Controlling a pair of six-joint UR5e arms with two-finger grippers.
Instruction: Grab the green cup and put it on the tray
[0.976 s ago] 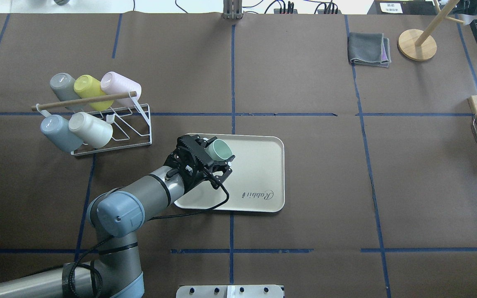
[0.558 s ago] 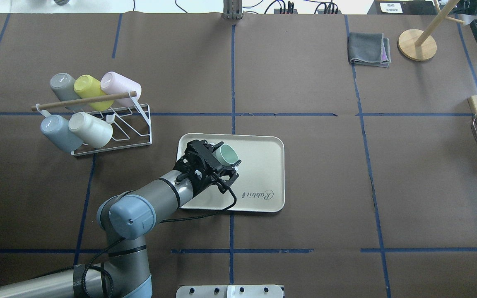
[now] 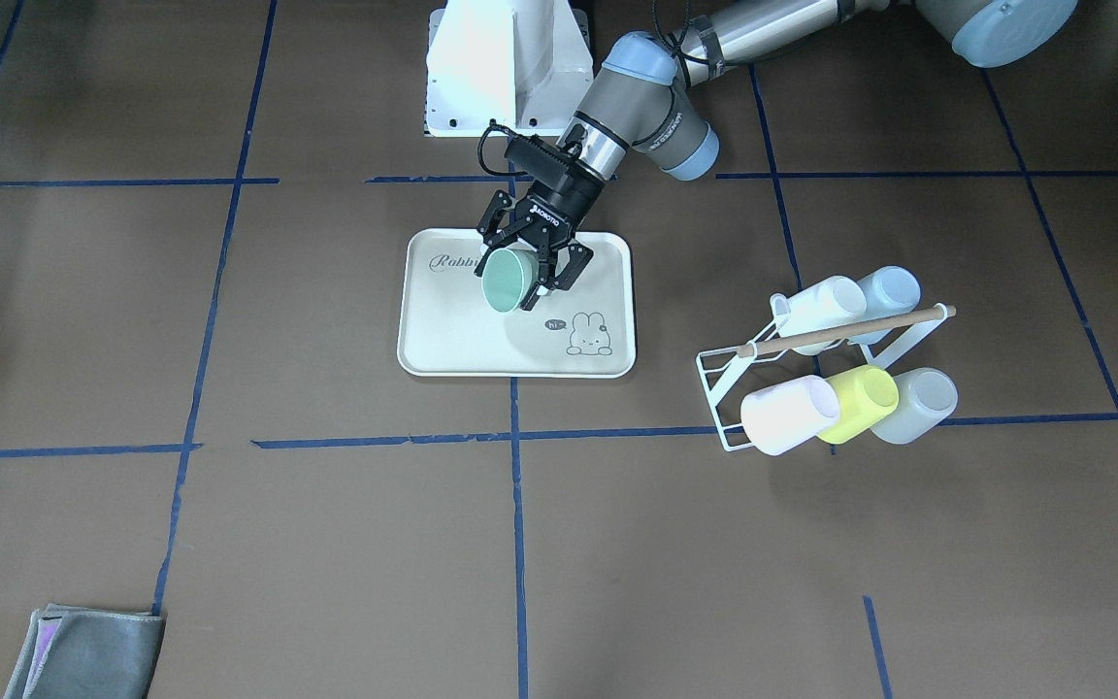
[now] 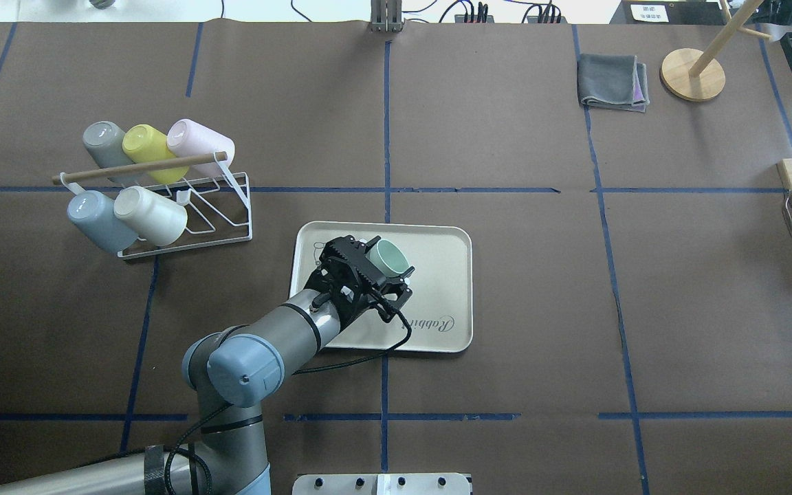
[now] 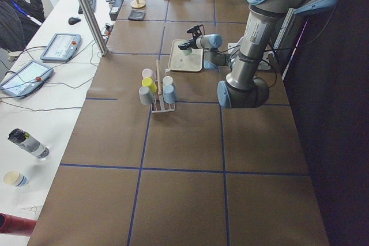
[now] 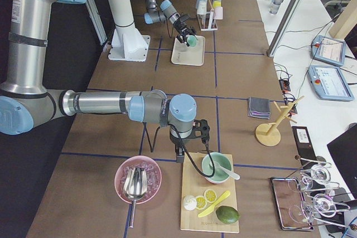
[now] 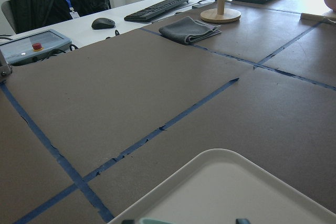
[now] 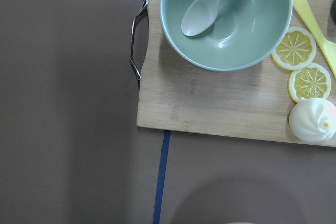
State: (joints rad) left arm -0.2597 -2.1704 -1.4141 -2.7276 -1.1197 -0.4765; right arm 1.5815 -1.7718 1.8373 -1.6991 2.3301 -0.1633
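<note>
Currently on my screens, item by item. Left end effector (image 4: 383, 269): opening around the green cup (image 4: 389, 257), a finger on either side of it. Green cup: tilted and held over the tray (image 4: 437, 275), near the middle, between the bunny drawing and the "Rabbit" script. Its mouth shows in the overhead view and in the front-facing view; I cannot tell whether it touches the tray. Tray: flat on the brown worktop (image 4: 506, 172), beside a white wire rack (image 4: 186, 230) holding five cups on their sides. Right end effector (image 6: 179, 154): over a wooden board (image 8: 210, 108) that carries a green bowl (image 8: 236, 35) with a white spoon (image 8: 202, 11) in it, plus lemon slices (image 8: 294, 48); its fingers are open. Folded grey cloth (image 4: 612, 81): far side of the worktop.
</note>
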